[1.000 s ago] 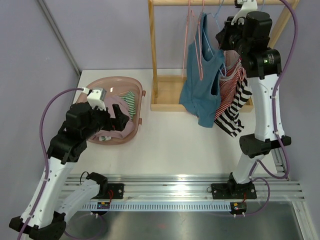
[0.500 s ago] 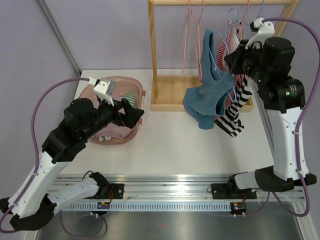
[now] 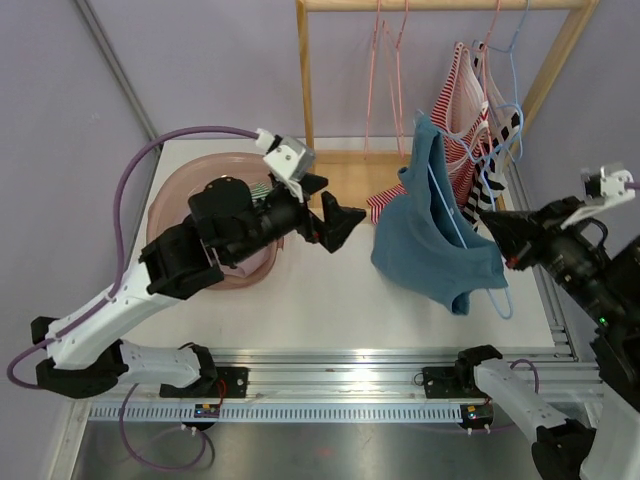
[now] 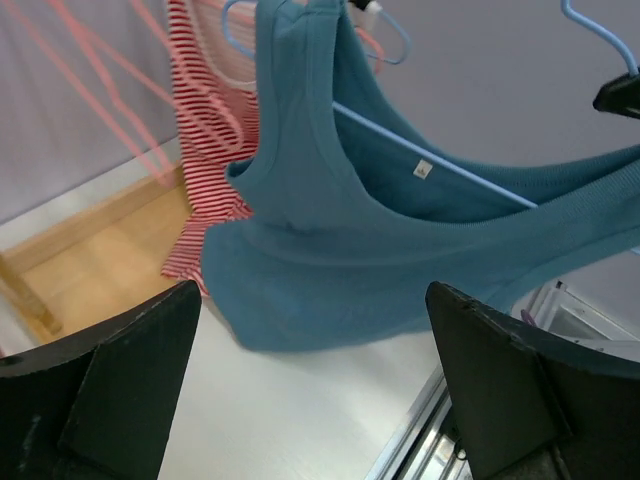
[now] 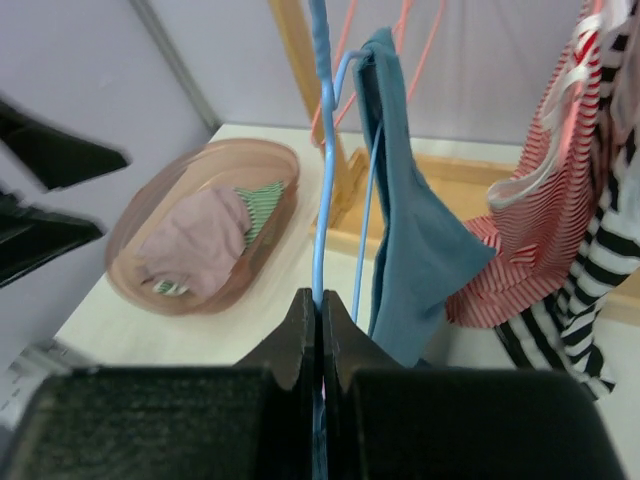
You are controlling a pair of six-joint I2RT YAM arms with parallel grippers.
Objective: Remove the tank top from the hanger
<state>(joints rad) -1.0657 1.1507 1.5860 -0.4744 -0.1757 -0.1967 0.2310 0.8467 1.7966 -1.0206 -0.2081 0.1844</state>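
Tank top [image 3: 430, 240], teal, slung on blue hanger [image 5: 318, 200] and held out over white table [image 3: 330, 300], forward of wooden rack [image 3: 305, 100]. Right gripper [image 3: 503, 243] pinched thin on the hanger wire, apparently to keep the frame steady and the garment hanging free. Left gripper [image 3: 335, 218] spread wide, aimed at the fabric from nearby, not touching; likely poised to grasp cloth and draw it off. Pink basket [image 3: 165, 200] behind, with clothes inside: probable drop spot.
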